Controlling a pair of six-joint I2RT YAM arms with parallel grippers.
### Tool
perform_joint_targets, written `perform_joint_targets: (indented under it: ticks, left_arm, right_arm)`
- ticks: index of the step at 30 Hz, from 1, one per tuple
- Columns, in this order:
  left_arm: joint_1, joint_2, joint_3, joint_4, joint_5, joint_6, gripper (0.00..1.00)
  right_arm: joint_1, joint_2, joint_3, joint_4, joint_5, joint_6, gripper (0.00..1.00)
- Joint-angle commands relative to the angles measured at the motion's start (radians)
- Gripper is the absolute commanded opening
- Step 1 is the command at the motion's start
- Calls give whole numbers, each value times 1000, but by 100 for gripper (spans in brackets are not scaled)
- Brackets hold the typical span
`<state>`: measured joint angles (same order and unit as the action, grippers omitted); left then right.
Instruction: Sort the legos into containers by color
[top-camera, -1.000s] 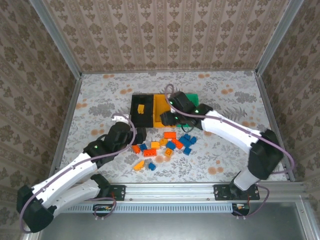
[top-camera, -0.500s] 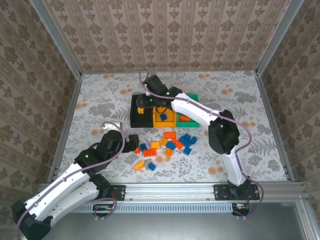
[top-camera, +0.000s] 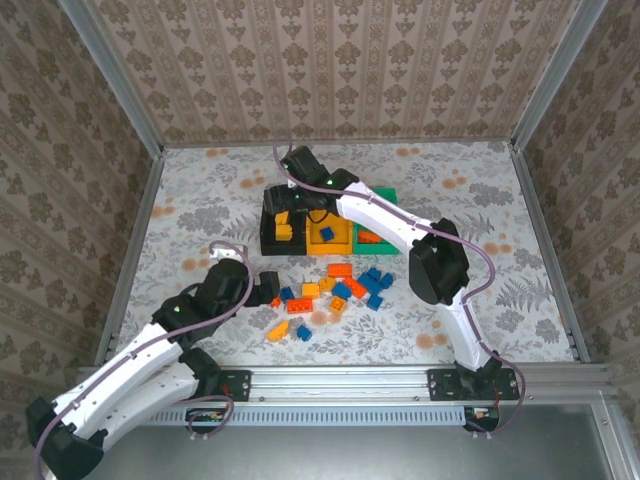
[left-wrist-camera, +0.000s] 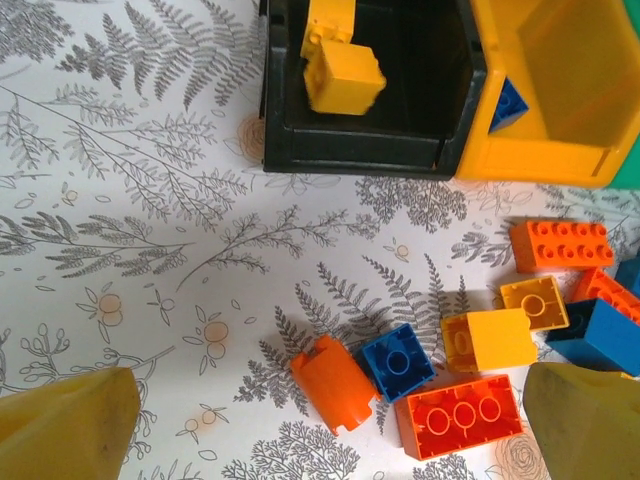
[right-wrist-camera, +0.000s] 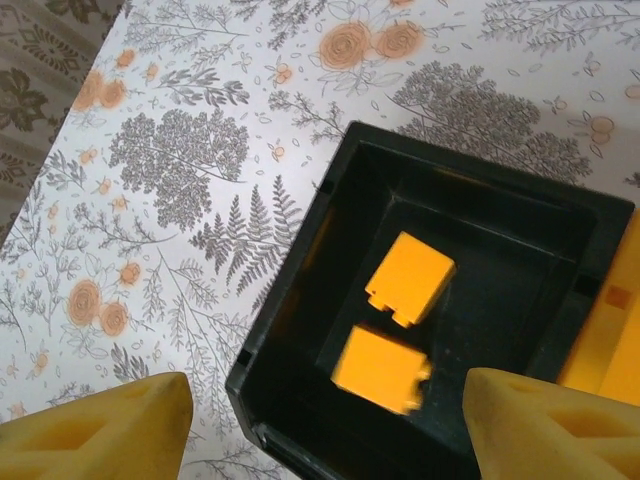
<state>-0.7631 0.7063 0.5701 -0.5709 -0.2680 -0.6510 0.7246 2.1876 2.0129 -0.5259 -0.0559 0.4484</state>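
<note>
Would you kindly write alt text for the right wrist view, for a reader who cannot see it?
Looking down into a black bin holding two yellow-orange bricks, the lower one blurred. The right gripper is open and empty, its fingers at the bottom corners. The bin stands on a floral table, beside a yellow bin.

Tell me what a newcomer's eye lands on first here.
Bright blue, orange-red and yellow-orange legos lie scattered on the floral table, just in front of the three joined containers. The right gripper hangs open over the black bin, which holds two yellow-orange bricks, while the left gripper hovers open above the scatter's left edge.
</note>
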Motion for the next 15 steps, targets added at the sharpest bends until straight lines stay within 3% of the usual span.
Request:
perform_joint_targets:
  ticks: [1, 6, 10, 15]
  left_arm:
    - [5, 96, 55, -13, 86, 51, 100]
    - [-22, 282, 118, -80, 197, 94, 98]
    - [-90, 323, 114, -142, 250, 103, 96]
    - [-203, 375, 114, -221, 243, 72, 83]
  right_arm:
    - [5, -147, -140, 59, 33, 15, 75]
    - [2, -330, -414, 137, 66, 24, 75]
    - [-7, -449, -602, 173, 83, 34, 75]
    - [-32, -554, -766, 220, 90, 60, 76]
